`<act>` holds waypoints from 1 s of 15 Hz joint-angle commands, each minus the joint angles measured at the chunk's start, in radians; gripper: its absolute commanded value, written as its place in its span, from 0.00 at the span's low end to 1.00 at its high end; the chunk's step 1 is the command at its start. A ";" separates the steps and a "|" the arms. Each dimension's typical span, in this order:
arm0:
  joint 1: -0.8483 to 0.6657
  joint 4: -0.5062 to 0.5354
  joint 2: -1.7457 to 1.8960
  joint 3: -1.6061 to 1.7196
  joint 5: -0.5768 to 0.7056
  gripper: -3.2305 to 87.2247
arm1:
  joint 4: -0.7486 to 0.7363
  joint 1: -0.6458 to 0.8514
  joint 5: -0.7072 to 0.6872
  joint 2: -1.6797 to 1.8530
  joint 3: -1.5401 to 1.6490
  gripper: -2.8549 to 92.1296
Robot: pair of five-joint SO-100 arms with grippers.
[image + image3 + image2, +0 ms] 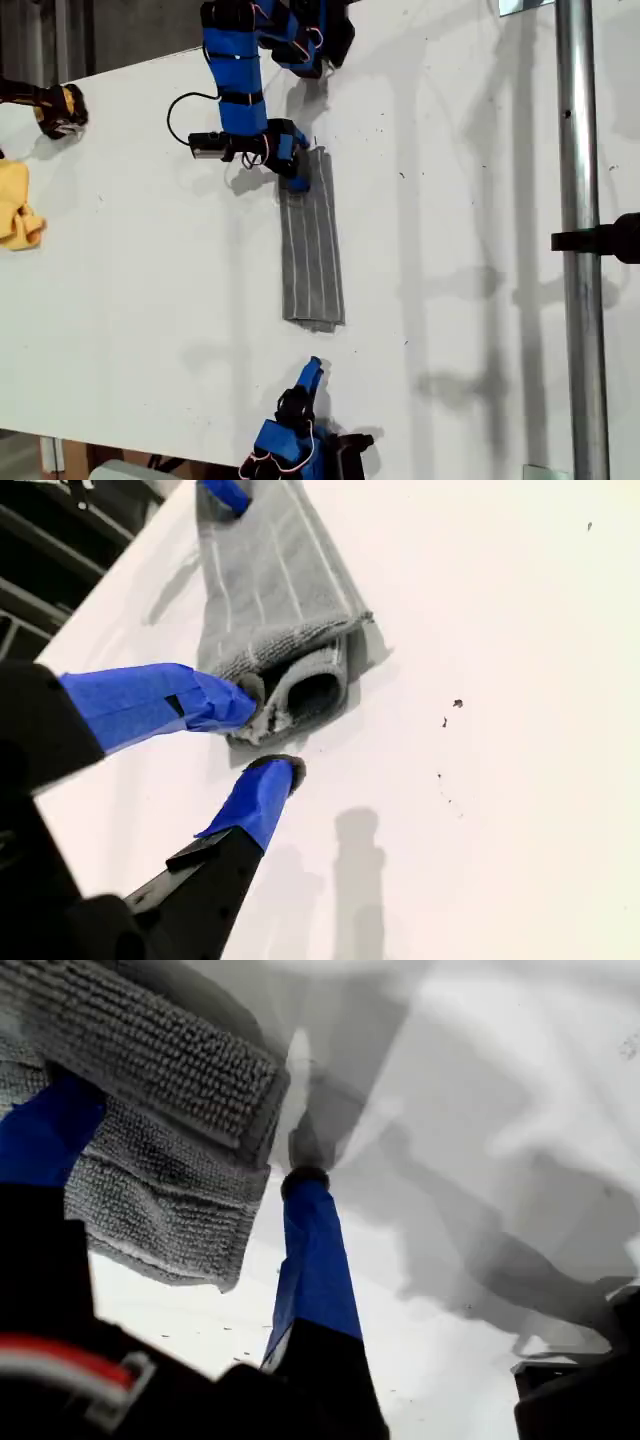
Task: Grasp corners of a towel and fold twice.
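Towel [311, 243] lay as a narrow, looped-pile strip, long axis between arms. My first gripper [175, 1175] was open and my second gripper [265, 730] was part shut.

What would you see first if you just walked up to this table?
A long grey striped towel, folded into a narrow strip, lies in the middle of the white table. My first gripper is at its far end and my second gripper sits part shut just off its near end. A yellow cloth lies at the exterior view's left edge.
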 commanded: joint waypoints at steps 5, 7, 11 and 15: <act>0.025 0.054 0.008 -0.058 -0.049 0.15 | 0.000 -0.006 -0.017 -0.124 -0.196 0.03; 0.025 0.064 0.008 -0.064 -0.055 0.15 | -0.060 -0.040 -0.028 -0.074 -0.213 0.03; 0.031 0.060 0.008 -0.075 -0.057 0.14 | -0.103 -0.097 -0.020 0.325 -0.060 0.03; 0.028 0.041 0.008 -0.077 -0.041 0.14 | 0.250 -0.179 0.080 0.931 0.040 0.03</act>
